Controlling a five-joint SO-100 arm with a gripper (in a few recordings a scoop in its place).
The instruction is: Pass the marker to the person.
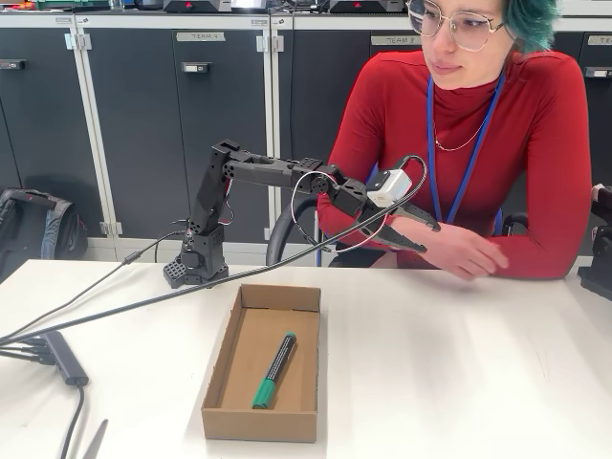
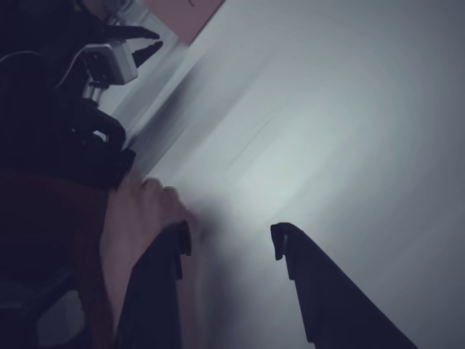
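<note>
While the marker (image 1: 274,369) is lying untouched inside the shallow cardboard box (image 1: 308,297), slanted with its green cap toward the near end and its black barrel pointing toward the far end, the pickup is judged as not yet begun. The box is resting on the white counter (image 1: 459,373), near its front edge in the fixed view, and nothing else is being kept in it.

Well above and to the right of the box, the gripper (image 1: 418,229) is being held out on the stretched black arm (image 1: 268,172), close to the person (image 1: 478,143) seated behind the counter, whose forearm and hand (image 1: 459,251) are resting at the far edge. The jaws are being held apart and empty; in the wrist view the gap at the gripper (image 2: 231,243) is plainly showing pale counter between the two dark fingers, with the person's hand (image 2: 138,218) just beside one of them.

For the step in hand to be done well, the arm is probably best swung back left and lowered over the box, with the jaws turned across the barrel rather than along it. A grip near the barrel's middle is likely being favoured, since the box walls are leaving little room and the slim pen could roll or pivot if pinched near an end.
</note>
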